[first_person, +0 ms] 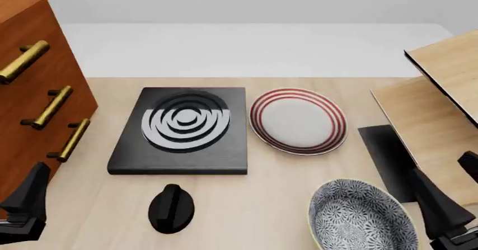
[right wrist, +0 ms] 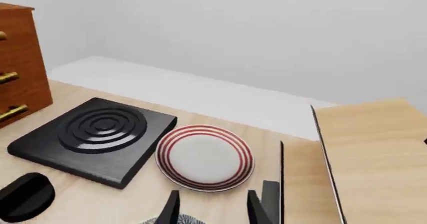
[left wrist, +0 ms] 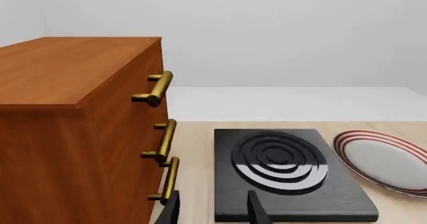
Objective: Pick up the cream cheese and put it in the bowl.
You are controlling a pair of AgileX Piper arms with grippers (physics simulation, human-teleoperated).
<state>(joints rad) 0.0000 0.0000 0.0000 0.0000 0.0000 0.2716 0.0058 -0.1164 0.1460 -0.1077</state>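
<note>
Pale wood makes up the worktop [first_person: 247,205], and the stove block serves as the landmark here. Nearest the camera in the front view, the left pincer [first_person: 22,211] sits at the lower left edge and the right pincer [first_person: 448,211] at the lower right edge. Each wrist view shows two dark fingertips set apart with nothing between them, so both the left pincer [left wrist: 212,209] and the right pincer [right wrist: 215,209] are spread wide and hold nothing.

The bowl [first_person: 362,216], dark blue-grey and white with a floral pattern, stands nearer than the stove block and off to its right, close to the right pincer; only a sliver of its rim shows in the right wrist view. A black knob [first_person: 172,208] lies on the worktop just on the near side of the stove block [first_person: 183,130], a black slab with a ringed silver-and-black burner on top.

Just to the right of the stove block lies a white plate [first_person: 297,120] with red rings, close to it but apart. To the stove block's left stands a reddish wooden cabinet [first_person: 30,82] with three brass handles [first_person: 51,107]. Far to its right, past the plate, a light wooden rack [first_person: 433,121] rises from a dark base.

The cream cheese cannot be seen in any view.
</note>
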